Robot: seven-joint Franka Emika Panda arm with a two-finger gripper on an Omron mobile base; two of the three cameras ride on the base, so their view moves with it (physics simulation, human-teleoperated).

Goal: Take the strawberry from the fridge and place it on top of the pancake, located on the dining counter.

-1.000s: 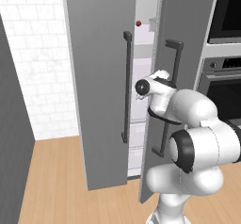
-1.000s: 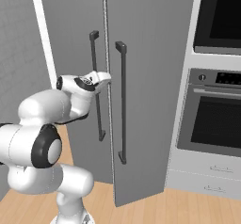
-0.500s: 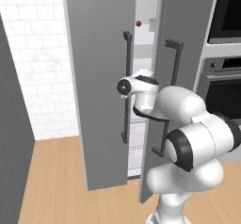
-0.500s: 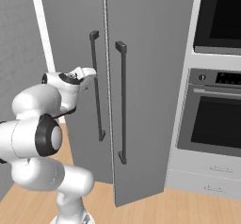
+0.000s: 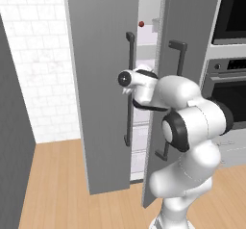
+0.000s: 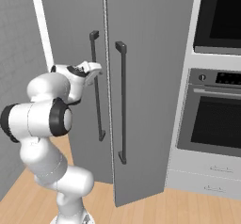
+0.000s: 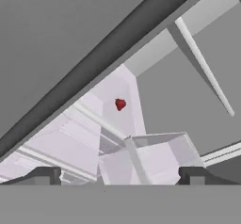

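Wide-open, empty gripper faces the narrow gap between fridge doors; strawberry, orientation unclear, sits center frame on a shelf.

The fridge runs past the top edge; its doors hide most shelves, the strawberry a speck.

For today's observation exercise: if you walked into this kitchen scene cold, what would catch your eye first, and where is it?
The big white robot arm dominates the foreground, its open gripper raised beside the dark bar handles of the tall grey fridge. The fridge doors stand ajar, and through the gap a tiny red strawberry sits high on a white shelf; the hand view looks down at it. Black-glass wall ovens stand to the fridge's right.
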